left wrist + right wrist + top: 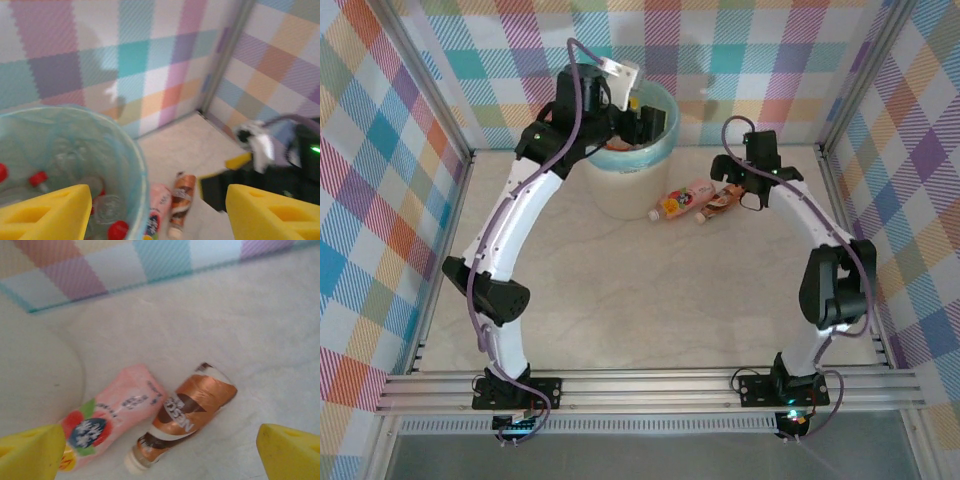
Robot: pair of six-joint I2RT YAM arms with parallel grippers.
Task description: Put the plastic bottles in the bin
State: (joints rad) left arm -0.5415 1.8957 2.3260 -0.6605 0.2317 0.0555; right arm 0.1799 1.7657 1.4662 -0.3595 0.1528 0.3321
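The left gripper [157, 200] hung spread and empty over the bin [136, 150], as after a drop, while the right gripper [160, 437], spread wide, hovered above the brown bottle [197, 402], apparently to grasp it.

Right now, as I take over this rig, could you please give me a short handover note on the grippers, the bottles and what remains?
Left gripper: open, empty, over the bin.
Right gripper: open, empty, above the two bottles on the table.
Done: several red-capped clear bottles lie in the bin.
Left: the pink bottle and the brown bottle, lying side by side on the table next to the bin; neither is gripped.
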